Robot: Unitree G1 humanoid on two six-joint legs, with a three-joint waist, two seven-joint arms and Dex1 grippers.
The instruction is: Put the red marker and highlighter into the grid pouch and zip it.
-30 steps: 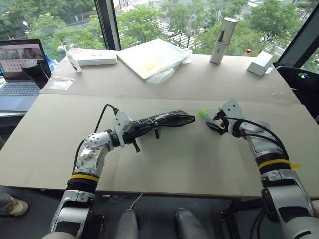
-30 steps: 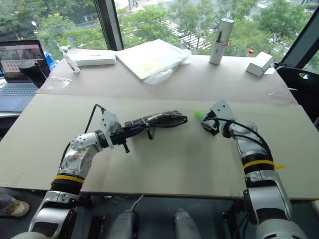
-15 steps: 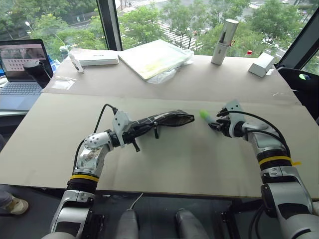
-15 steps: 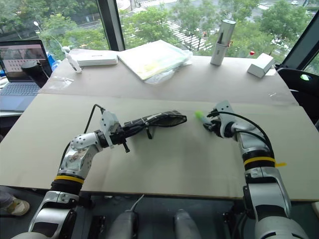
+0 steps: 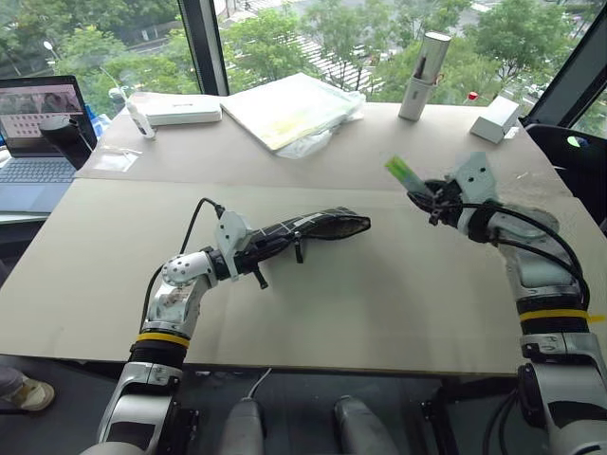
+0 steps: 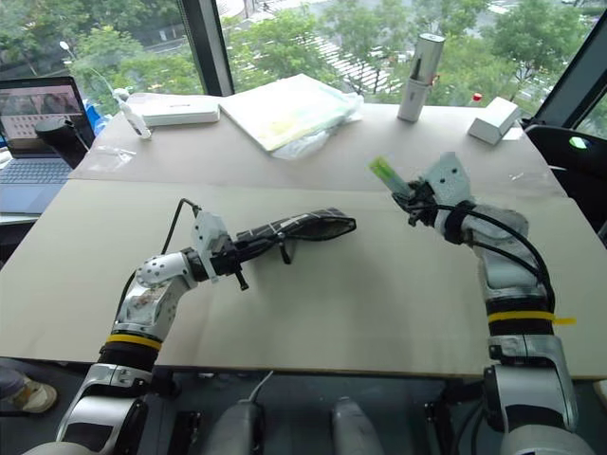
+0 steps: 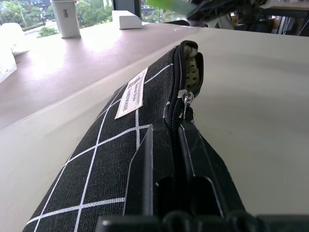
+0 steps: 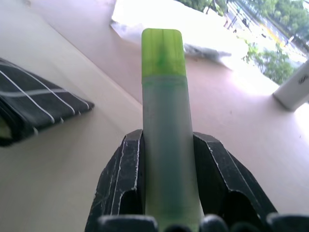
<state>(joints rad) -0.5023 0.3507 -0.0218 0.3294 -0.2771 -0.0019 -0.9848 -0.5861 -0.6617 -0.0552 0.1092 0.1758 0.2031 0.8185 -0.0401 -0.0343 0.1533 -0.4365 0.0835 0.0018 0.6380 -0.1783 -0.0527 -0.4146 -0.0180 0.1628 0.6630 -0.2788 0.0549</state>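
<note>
- The left gripper [image 5: 248, 250] is clamped tight on the near end of the grid pouch [image 5: 313, 227], black with white lines, its far mouth gaping.
- Beyond, the right gripper [image 5: 424, 199] pinches the highlighter [image 5: 402, 173], pale teal body, green cap, raised over the table [image 5: 379, 313].

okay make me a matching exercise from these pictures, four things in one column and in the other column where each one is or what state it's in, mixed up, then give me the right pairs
Things:
1. highlighter
2. grid pouch
3. laptop
4. silver-white cylinder

Places or states:
A. standing upright at the far edge of the table, by the window
B. clamped in the right gripper, above the table, green cap pointing away from the gripper
C. open, at the robot's far left, beside the table
D. one end pinched in the shut left gripper, zipper open at the far end

Pairs: 1-B, 2-D, 3-C, 4-A
</note>
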